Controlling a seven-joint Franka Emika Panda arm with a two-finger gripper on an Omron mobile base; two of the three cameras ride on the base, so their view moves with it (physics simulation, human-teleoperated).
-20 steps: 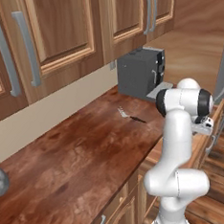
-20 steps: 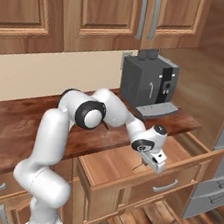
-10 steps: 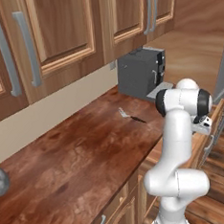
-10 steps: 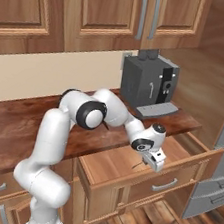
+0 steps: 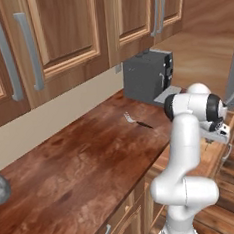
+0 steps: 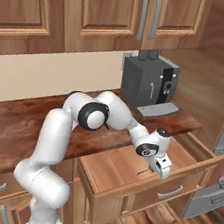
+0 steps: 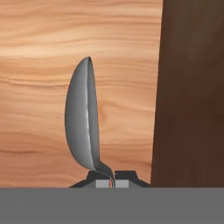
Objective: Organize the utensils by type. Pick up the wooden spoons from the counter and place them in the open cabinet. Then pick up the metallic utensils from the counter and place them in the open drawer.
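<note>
1. Claw (image 6: 159, 167) hangs over the open drawer (image 6: 126, 169), pointing down, just inside the drawer front.
2. Hand view: claw is closed tight on the thin handle of the grey metal spoon (image 7: 81, 122); the fingertips (image 7: 97, 177) pinch it at the neck, just below the bowl, and the bowl points away from the claw.
3. The spoon bowl is seen edge-on over the light wood bottom of the drawer. Whether it touches the bottom, I cannot tell.
4. A dark brown board (image 7: 190, 92) stands beside the spoon in hand view, prob. a drawer wall.
5. Right base view: the spoon shows as a thin dark line under the claw.
6. On the tabletop (image 5: 83, 162) a small fork (image 5: 137, 121) lies near the coffee machine (image 5: 146, 76), well apart from the claw.
7. Wall cabinets (image 5: 72, 37) above the tabletop have grey bar handles, doors shut.
</note>
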